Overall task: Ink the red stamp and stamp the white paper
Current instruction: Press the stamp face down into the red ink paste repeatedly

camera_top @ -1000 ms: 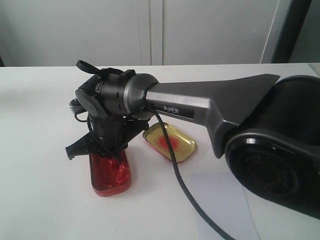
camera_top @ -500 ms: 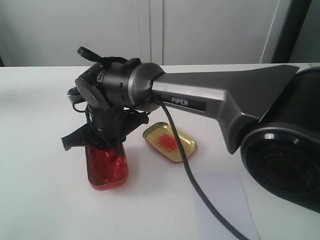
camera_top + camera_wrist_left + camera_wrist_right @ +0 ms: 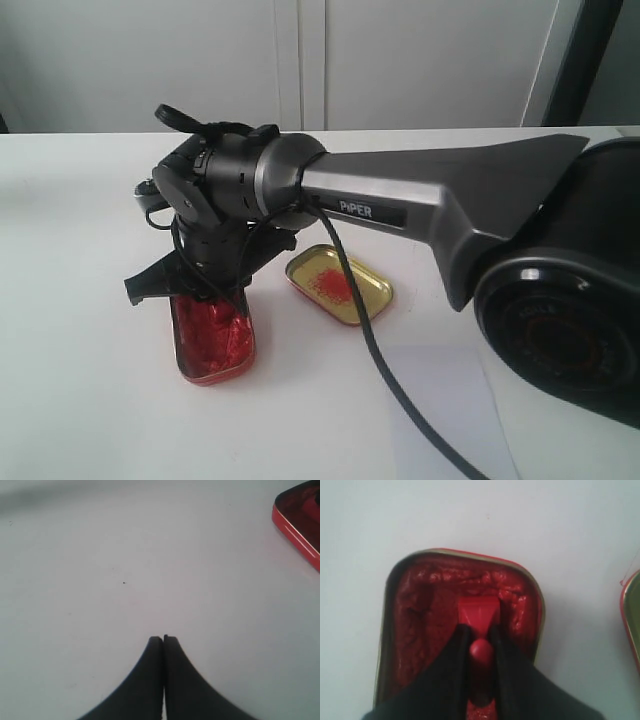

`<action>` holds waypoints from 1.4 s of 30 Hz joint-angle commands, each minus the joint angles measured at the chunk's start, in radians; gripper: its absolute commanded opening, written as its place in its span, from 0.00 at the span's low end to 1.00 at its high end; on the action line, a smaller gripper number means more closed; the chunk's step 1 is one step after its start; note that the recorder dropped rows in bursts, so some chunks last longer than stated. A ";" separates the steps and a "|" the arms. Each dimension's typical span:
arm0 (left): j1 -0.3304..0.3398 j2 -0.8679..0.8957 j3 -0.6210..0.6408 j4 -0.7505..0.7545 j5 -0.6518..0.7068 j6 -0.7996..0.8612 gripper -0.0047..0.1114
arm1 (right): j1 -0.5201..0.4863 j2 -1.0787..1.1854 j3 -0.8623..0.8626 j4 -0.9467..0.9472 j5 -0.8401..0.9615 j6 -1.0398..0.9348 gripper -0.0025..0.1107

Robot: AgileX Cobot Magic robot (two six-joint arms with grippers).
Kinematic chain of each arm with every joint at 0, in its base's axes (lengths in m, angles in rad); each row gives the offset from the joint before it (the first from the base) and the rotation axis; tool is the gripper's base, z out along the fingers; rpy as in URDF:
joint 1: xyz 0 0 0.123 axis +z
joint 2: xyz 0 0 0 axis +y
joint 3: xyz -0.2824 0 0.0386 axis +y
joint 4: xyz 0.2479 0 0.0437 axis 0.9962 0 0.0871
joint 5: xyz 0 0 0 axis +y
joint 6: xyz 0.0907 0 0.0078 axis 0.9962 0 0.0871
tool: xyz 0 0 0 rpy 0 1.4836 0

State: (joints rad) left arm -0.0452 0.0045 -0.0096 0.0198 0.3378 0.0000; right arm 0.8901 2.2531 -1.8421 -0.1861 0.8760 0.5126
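Right tool [image 3: 479, 629] clamped on red stamp [image 3: 479, 611]; we press base flat into ink tin [image 3: 465, 555]; lid [image 3: 366, 293] at 2 o'clock. Left tool [image 3: 163, 639] together.

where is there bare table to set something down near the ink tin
In the exterior view, bare table runs left of the ink tin and along the far edge behind the arm. It is crowded from the tin to the gold lid and the white paper, with the right gripper, its cable and arm above.
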 commanded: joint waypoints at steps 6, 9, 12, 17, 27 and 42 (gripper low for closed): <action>0.002 -0.005 0.010 0.004 0.015 0.000 0.04 | -0.004 0.005 0.001 -0.021 -0.033 0.005 0.02; 0.002 -0.005 0.010 0.004 0.015 0.000 0.04 | -0.004 0.005 0.001 -0.021 -0.037 0.005 0.02; 0.002 -0.005 0.010 0.004 0.015 0.000 0.04 | -0.004 0.003 0.001 -0.021 -0.037 0.005 0.02; 0.002 -0.005 0.010 0.004 0.015 0.000 0.04 | -0.004 -0.001 0.001 -0.017 -0.028 0.007 0.02; 0.002 -0.005 0.010 0.004 0.015 0.000 0.04 | -0.004 0.004 0.001 -0.013 -0.020 0.014 0.02; 0.002 -0.005 0.010 0.004 0.015 0.000 0.04 | -0.004 -0.030 -0.001 -0.028 -0.025 0.014 0.02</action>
State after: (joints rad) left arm -0.0452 0.0045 -0.0096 0.0198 0.3378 0.0000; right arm 0.8901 2.2420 -1.8421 -0.1994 0.8557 0.5230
